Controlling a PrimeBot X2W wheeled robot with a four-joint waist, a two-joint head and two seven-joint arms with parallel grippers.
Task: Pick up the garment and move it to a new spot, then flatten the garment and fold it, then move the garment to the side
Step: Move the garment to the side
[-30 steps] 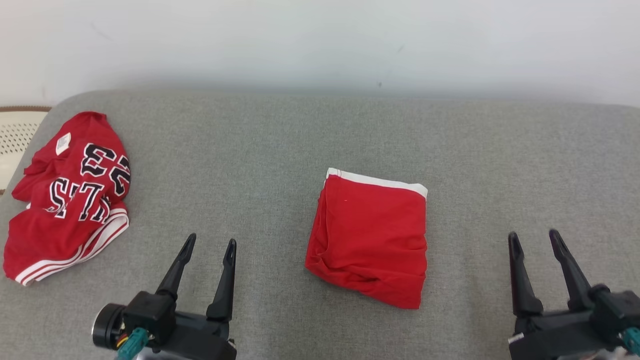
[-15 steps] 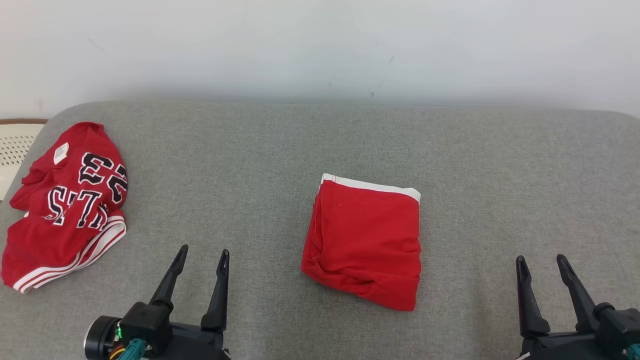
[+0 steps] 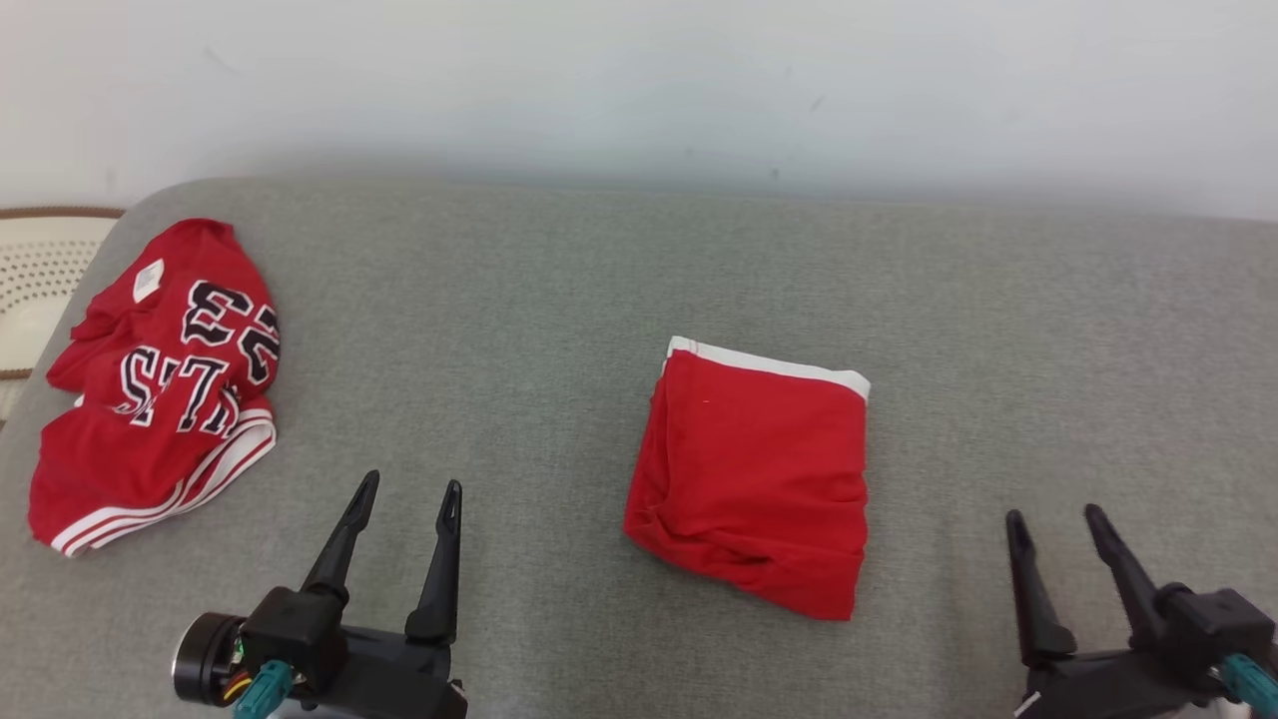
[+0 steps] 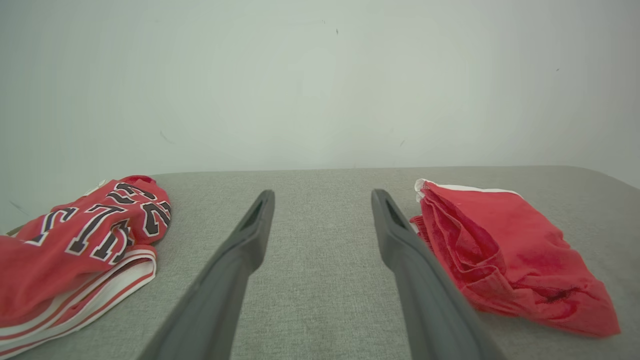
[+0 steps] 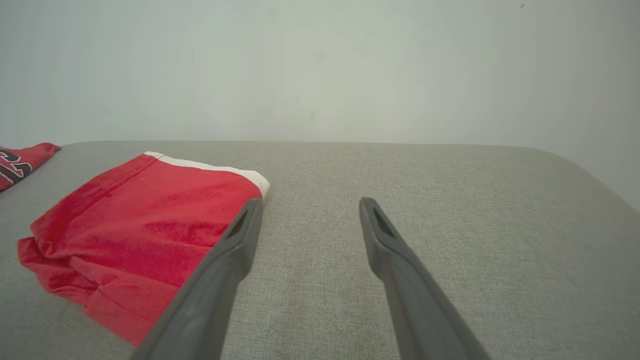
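Noting the folded red cloth garment with a white edge band lying flat midway across the grey fabric-covered surface. We see our left end effector and right end effector either side of it, fingers apart, empty; a crumpled red numbered jersey lies far left.

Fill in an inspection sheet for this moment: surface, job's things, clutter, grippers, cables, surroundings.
Surface: grey fabric pad, smooth.
Job's things: folded red garment, white band at far edge, lying mid-surface, untouched.
Clutter: crumpled red jersey with black lettering, at left edge.
Grippers: left gripper and right gripper both near edge, jaws open, holding nothing.
Cables: teal plug at left wrist.
Surroundings: pale wall behind; perforated cream object beyond left corner.
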